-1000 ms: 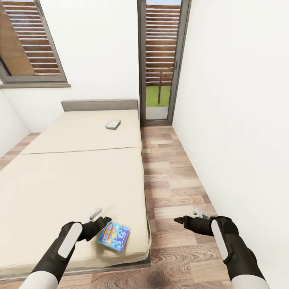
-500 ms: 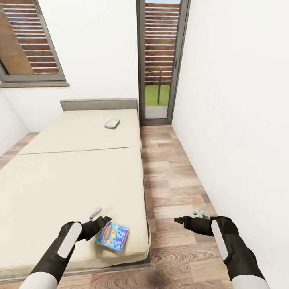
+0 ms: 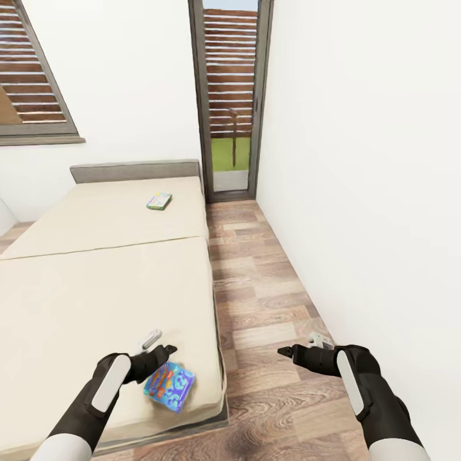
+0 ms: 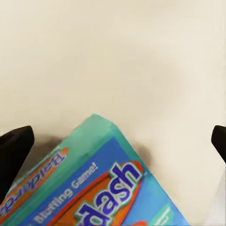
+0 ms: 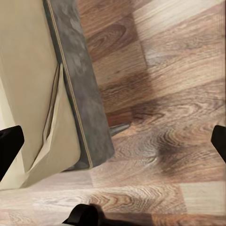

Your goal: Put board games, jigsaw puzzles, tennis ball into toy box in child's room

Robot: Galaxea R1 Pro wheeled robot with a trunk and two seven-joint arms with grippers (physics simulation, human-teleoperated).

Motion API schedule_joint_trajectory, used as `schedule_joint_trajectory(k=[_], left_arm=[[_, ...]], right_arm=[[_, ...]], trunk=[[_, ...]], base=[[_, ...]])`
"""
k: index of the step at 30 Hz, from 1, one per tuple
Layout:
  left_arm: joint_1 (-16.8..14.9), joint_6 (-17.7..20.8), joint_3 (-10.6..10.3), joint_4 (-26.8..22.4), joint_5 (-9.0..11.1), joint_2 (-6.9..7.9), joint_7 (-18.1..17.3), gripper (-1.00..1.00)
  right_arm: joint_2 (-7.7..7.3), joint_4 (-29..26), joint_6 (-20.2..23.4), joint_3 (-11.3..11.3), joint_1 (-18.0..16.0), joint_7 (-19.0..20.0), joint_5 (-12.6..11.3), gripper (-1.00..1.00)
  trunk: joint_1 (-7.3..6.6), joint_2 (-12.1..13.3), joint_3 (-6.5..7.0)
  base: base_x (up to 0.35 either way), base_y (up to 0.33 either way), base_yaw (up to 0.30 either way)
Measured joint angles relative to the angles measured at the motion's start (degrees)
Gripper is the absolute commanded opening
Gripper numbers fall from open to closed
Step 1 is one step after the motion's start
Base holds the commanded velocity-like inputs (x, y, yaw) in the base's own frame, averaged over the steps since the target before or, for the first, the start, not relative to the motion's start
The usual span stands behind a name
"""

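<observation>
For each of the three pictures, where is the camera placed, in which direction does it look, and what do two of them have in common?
Head view: on the head, facing forward and down over the bed; both arms, left hand, right hand.
Left wrist view: by the left hand, facing down at the blue board game; dark fingertips.
Right wrist view: by the right hand, facing down at the floor; dark fingertips.
Shared: head and left wrist views show the blue board game.

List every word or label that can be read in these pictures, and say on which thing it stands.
"dash": on the blue game, large letters, start of the word cut off.
"Game!": on the same box, after a word too blurred to read.
Orange side banner: blurred, unreadable.
Far game on the bed: print too small to read.
</observation>
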Motion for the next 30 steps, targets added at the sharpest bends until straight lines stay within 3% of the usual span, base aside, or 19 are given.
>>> schedule_joint_trajectory(k=[7,30], left_arm=[[0.0,0.0,0.0,1.9,0.2,0.05,0.0,1.00],[0.8,-0.2,0.1,2.3,0.4,0.25,-0.1,1.00]], right_arm=[[0.00,0.0,-0.1,0.0,0.0,0.0,0.0,1.00],[0.00,0.0,-0.1,0.2,0.0,0.0,0.0,1.00]], trunk=[[-0.54,0.0,0.00],[-0.22,0.0,0.00]], base=[[0.000,0.000,-0.050],[0.000,0.000,-0.007]])
